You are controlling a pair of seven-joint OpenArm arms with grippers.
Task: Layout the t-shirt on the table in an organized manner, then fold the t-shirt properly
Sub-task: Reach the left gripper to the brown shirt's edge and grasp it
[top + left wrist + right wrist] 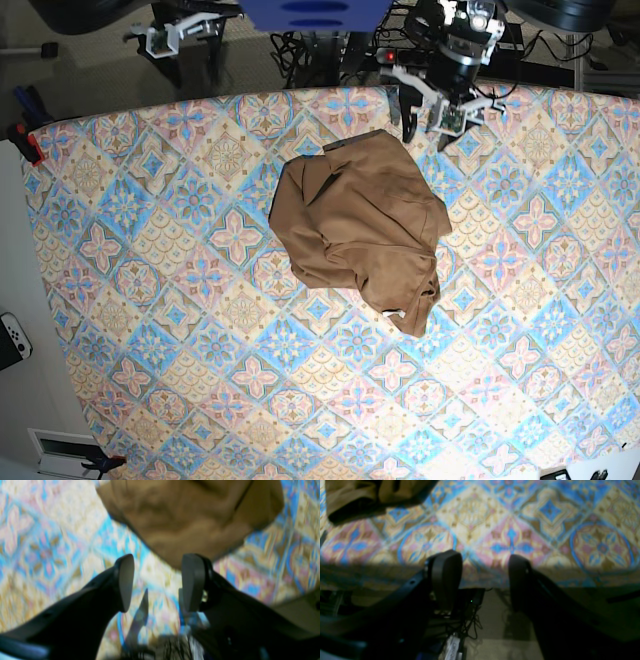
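Observation:
The tan-brown t-shirt [355,230] lies crumpled in a heap on the far middle of the table [150,300]. My left gripper [427,128] hovers at the heap's far right corner, near the table's far edge. In the left wrist view its fingers [125,580] stand open and hold nothing, with the t-shirt [190,517] just past the tips. My right gripper [485,557] is open and empty too, over the table's edge, and the t-shirt [357,497] shows only in that view's upper left corner. From the base camera the right gripper [168,36] sits beyond the far left edge.
Cables and equipment [330,40] crowd the floor behind the far edge, also seen as cables [467,620] under the right gripper. A red clamp [30,145] grips the table's left edge. A white game controller [12,340] lies off the table at the left.

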